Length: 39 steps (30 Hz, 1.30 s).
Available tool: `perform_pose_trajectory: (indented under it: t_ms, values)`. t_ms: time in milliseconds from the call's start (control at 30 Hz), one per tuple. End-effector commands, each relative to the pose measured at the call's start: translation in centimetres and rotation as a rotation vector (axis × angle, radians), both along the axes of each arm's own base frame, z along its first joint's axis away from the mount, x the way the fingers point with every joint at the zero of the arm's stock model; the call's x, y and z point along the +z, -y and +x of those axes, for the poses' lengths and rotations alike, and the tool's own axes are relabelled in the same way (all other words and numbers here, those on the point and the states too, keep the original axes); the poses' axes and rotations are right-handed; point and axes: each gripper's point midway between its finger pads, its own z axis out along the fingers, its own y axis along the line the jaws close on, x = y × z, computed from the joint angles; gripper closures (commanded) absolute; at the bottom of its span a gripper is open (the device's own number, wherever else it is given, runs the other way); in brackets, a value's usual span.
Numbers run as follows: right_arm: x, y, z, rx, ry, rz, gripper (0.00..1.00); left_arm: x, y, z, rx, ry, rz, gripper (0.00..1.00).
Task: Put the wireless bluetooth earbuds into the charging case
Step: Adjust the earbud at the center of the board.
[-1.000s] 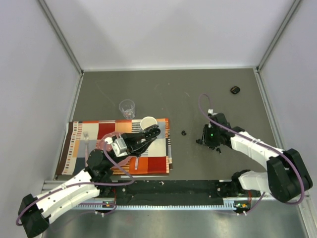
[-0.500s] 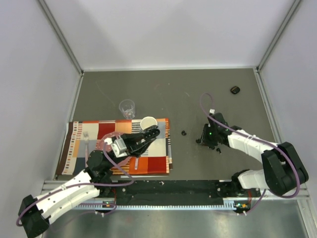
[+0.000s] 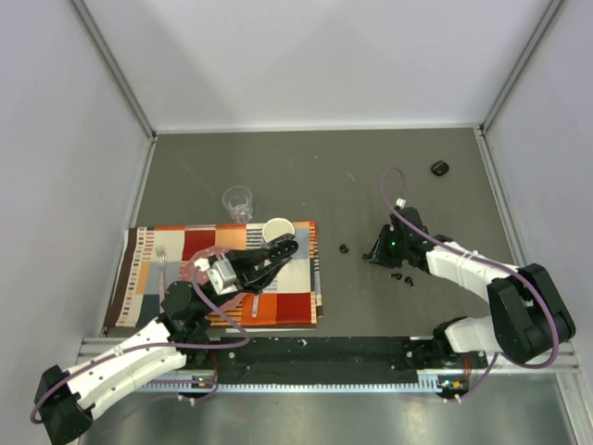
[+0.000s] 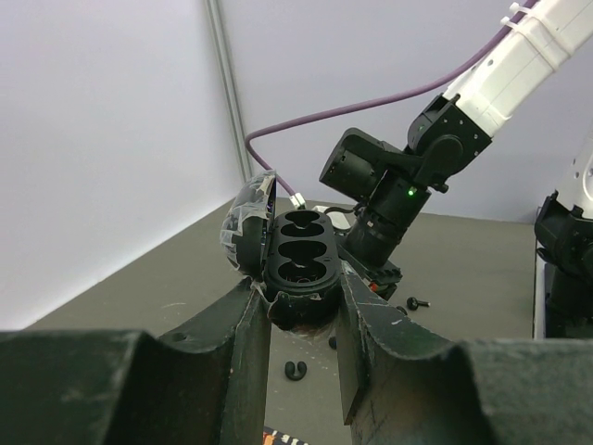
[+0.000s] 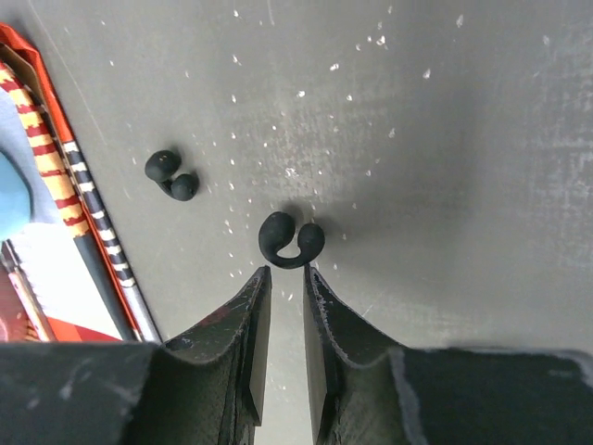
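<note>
Left side: my left tool (image 4: 301, 295) pinching charging case (image 4: 298, 252) at its lower end, held clear of surface (image 4: 463, 269); lid (image 4: 248, 222) swung open to tool's left, wells exposed

Right side: my right tool (image 5: 286, 275) aimed down at surface, fingers narrowly spread, gripping nothing. One earbud (image 5: 290, 239) on surface just beyond fingertips, in line with gap, pushed along by them. Second earbud (image 5: 171, 174) further ahead, left of tool, near striped mat (image 5: 57, 190)

Just past the fingertips of the right gripper (image 5: 285, 276), the tiny black C-shaped earbud (image 5: 277, 235) looked smooth, matt, rubbery on the dull grey speckled tabletop (image 5: 445, 139). Between the fingers of the left gripper (image 4: 301, 284), the black oval plastic charging case (image 4: 298, 263) looked slightly glossy.
</note>
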Motion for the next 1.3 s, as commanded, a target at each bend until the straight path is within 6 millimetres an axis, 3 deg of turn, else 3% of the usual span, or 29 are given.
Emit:
perform_pose_trajectory:
  t_ms: [0,400,933,1100,1267]
  values:
    - [0.8,-0.7,1.3,-0.004,0.041,0.046,0.80,0.7,-0.4,0.1,0.019,0.025,-0.023,1.00]
    - [1.3,-1.0,2.5,0.047,0.061,0.014,0.79,0.5,-0.4,0.2,0.022,0.018,-0.020,1.00]
    - [3.9,-1.2,5.3,0.124,0.144,0.012,0.75,0.5,-0.5,0.2,0.026,0.017,-0.021,1.00]
    - [4.6,1.1,6.9,0.137,0.195,-0.101,0.71,0.5,-0.6,0.2,0.032,0.022,-0.019,1.00]
    - [2.5,2.0,7.3,0.158,0.128,-0.117,0.72,0.5,-0.5,0.1,0.026,0.022,-0.019,1.00]
